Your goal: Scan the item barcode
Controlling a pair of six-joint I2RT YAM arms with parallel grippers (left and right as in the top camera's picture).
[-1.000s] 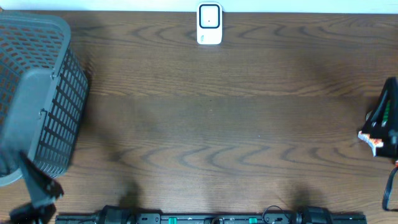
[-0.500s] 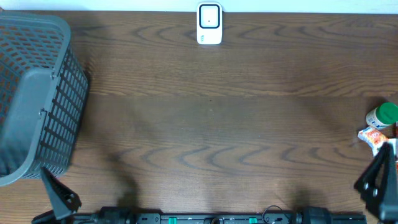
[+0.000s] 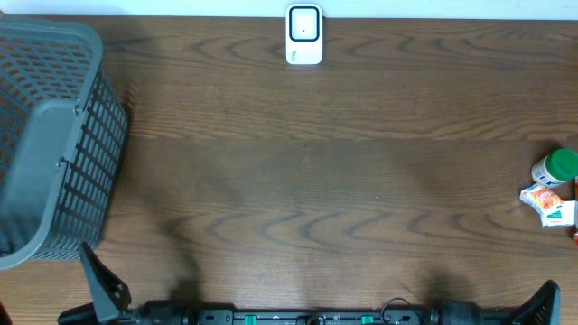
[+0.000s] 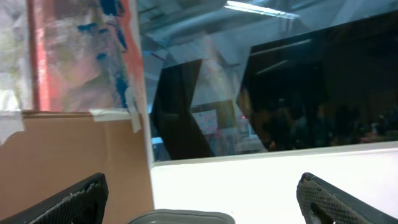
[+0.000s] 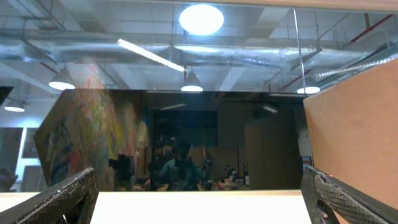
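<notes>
Hugging the right edge of the dark wooden table (image 3: 307, 181): white bottle with a green cap (image 3: 553, 167), small red-and-white packet (image 3: 545, 202) just beside it on the near side. Lies straight ahead of the black right gripper (image 5: 199, 180), spread wide and empty at the near right corner, clearly the nearer arm. Leaves the black left gripper (image 4: 200, 186), equally spread, well apart by the grey plastic basket (image 3: 54, 135). Far edge, centre: white barcode scanner (image 3: 304, 34).

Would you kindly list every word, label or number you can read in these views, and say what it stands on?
None can be read.
Any print on the packet and the green-capped bottle is too small to read.
The white scanner shows no legible marking.
</notes>
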